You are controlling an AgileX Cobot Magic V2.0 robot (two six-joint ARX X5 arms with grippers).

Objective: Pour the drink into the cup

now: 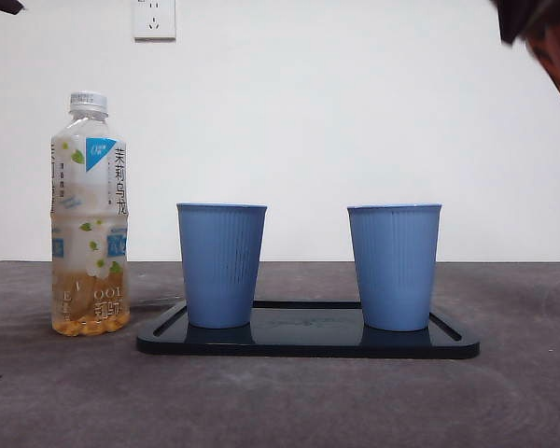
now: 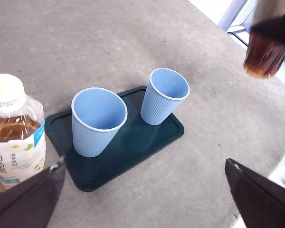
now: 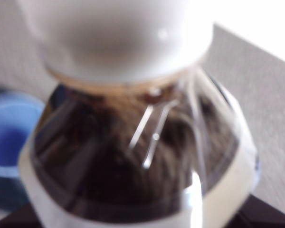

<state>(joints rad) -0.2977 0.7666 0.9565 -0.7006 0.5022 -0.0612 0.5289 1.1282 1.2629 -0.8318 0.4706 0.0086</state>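
Cups: two blue [image 1: 221, 265] [image 1: 394, 267] on tray [image 1: 308, 344]; bottles: two [image 1: 90, 215] [image 2: 266, 45].

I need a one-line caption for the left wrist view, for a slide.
Two blue cups on a dark tray, a tea bottle beside it, a dark-drink bottle held high beyond.

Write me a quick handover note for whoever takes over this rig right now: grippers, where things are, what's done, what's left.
Right gripper: shut on the dark drink bottle, held high in the air off to one side of the tray; its white cap looks to be still on.
Left gripper: open, empty, hanging above the table near the tea bottle.
Things: two blue cups stand upright on the tray, one nearer the tea bottle, one farther. Tea bottle stands capped on the table beside the tray.
Done: dark bottle picked up.
Left: both cups look empty; uncap, bring over a cup, pour.
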